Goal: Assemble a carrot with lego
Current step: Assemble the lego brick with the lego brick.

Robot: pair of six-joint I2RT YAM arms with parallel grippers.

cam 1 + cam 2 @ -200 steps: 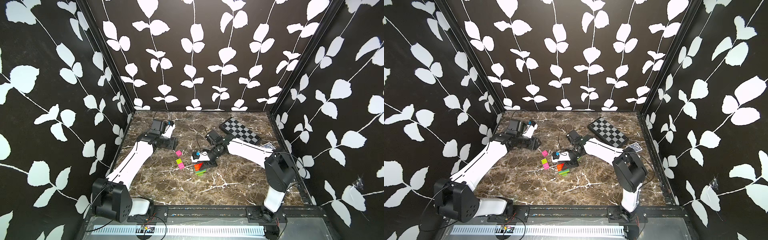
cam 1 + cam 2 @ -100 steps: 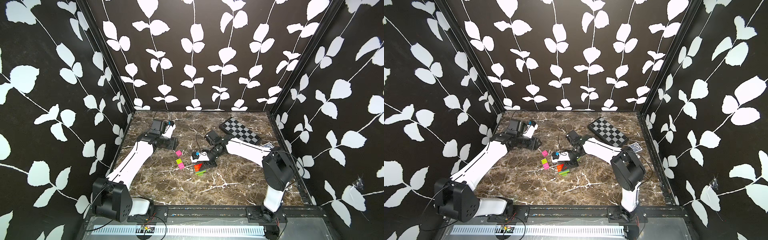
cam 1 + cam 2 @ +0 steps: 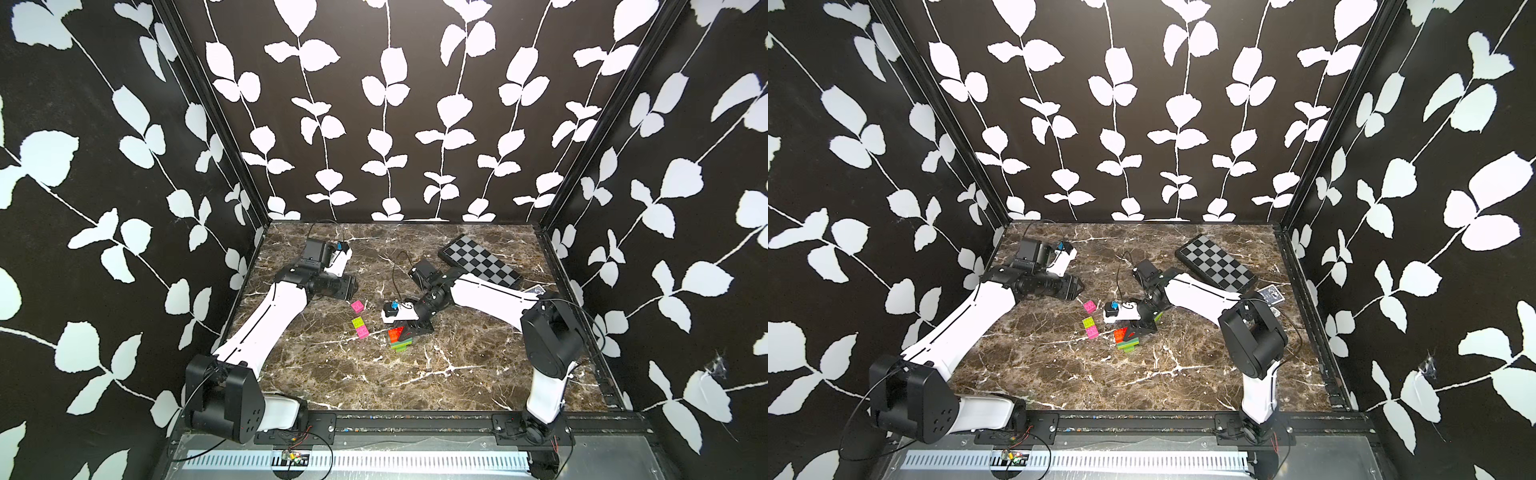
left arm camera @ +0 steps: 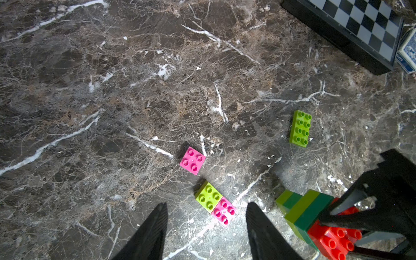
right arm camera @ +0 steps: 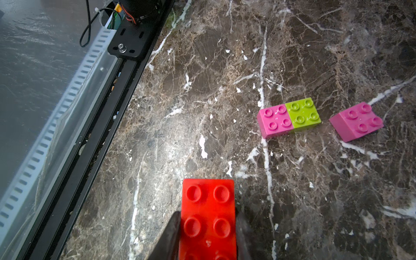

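Observation:
The carrot [image 3: 400, 340] is a tilted stack of lime and dark green bricks topped by a red brick [image 5: 208, 202]. It also shows in a top view [image 3: 1127, 341] and the left wrist view [image 4: 304, 213]. My right gripper [image 5: 208, 216] is shut on the red brick, one finger on each long side. Loose lego lies to the left: a pink brick [image 3: 357, 306], a lime and pink pair [image 3: 360, 327] side by side, and a lime long brick [image 4: 300, 128]. My left gripper [image 4: 207, 204] hangs open and holds nothing, just short of the pair.
A black-and-grey checkered board [image 3: 480, 259] lies at the back right, with a blue card box [image 3: 534, 289] beside it. The black front rail [image 5: 90, 135] runs along the table's near edge.

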